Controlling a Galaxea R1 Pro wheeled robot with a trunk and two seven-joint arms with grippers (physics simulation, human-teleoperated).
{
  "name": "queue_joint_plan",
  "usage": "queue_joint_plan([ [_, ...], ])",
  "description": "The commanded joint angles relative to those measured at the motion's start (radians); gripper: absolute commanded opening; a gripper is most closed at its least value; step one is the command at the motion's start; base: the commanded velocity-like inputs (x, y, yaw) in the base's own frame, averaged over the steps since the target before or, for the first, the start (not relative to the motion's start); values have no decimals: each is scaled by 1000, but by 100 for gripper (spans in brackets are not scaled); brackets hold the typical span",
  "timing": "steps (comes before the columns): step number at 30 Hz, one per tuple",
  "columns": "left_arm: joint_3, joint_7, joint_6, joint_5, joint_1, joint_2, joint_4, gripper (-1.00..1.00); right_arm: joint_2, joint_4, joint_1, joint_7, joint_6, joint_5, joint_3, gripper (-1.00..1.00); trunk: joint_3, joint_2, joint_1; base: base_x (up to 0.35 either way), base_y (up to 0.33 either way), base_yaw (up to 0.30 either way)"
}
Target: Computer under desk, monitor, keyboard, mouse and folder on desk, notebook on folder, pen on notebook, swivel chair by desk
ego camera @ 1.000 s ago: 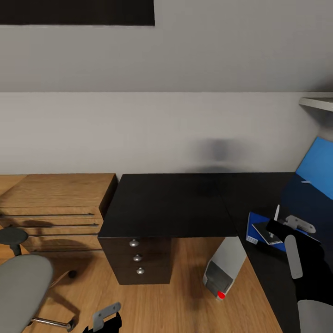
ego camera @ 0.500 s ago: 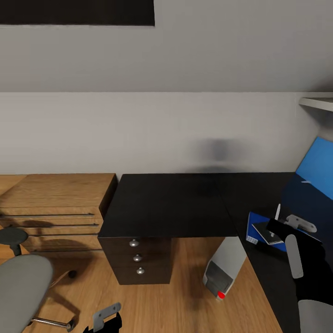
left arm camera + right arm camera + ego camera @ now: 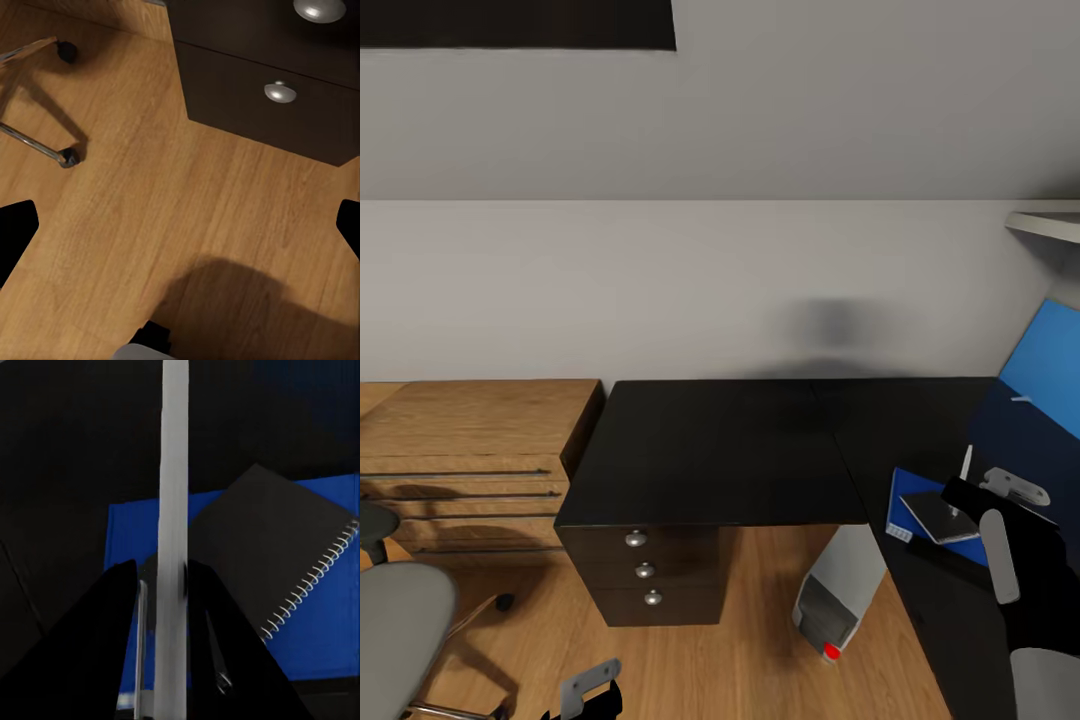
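Note:
The black desk [image 3: 710, 450] fills the middle of the head view, and the computer [image 3: 838, 592] stands on the floor under it. At the desk's right, the blue folder [image 3: 903, 497] lies flat with the grey notebook [image 3: 940, 517] on top. My right gripper [image 3: 960, 492] is shut on the white pen [image 3: 965, 463], held upright over the notebook. In the right wrist view the pen [image 3: 174, 495] sits between the dark fingers [image 3: 112, 645], above the spiral notebook [image 3: 277, 540] and folder [image 3: 146, 532]. My left gripper [image 3: 585, 690] hangs open and low over the floor. The swivel chair [image 3: 400, 620] is lower left. The monitor is on the desk at the right edge; the keyboard and mouse are out of view.
A light wooden drawer chest [image 3: 470, 440] stands against the desk's left side. The dark drawer unit [image 3: 279, 91] and the chair's caster legs [image 3: 45, 146] lie close to my left gripper. The monitor's blue screen and a shelf [image 3: 1045, 222] are at the right.
The whole picture has slid slightly left and down, so the camera moved. My right gripper still holds the pen over the notebook; the left gripper is unchanged.

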Motion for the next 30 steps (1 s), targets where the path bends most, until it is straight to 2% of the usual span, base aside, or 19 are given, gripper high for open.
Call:
queue_joint_plan([
  [1, -4, 8, 3, 4, -1, 1, -1, 100, -13, 20, -2, -7, 1, -12, 1, -100, -1, -1, 0, 26, -24, 0],
  [3, -4, 8, 3, 4, -1, 1, -1, 100, -30, 60, -4, -7, -2, -12, 2, -100, -1, -1, 0, 15, -14, 0],
  [9, -5, 8, 3, 3, -1, 0, 0, 100, -49, 136, -9, -6, -24, -11, 7, -100, -1, -1, 0, 6, -5, 0],
  [16, -7, 8, 3, 1, -1, 0, 0, 100, -52, 162, -11, -6, -43, -8, 10, -100, -1, -1, 0, 1, -1, 0],
  [21, -8, 8, 3, 0, -1, 0, 1, 100, -51, 198, -16, -8, -96, 21, 11, -100, -1, -1, 0, 69, 0, 0],
  [24, -10, 8, 3, 0, -1, 0, 1, 100, -51, 200, -17, -8, -99, 25, 11, -100, -1, -1, 0, 257, 0, 0],
  [30, -12, 8, 3, 0, -1, -1, 5, 100, -52, 241, -32, -9, -104, 30, 12, -100, -1, -1, 0, 49, 0, 0],
])
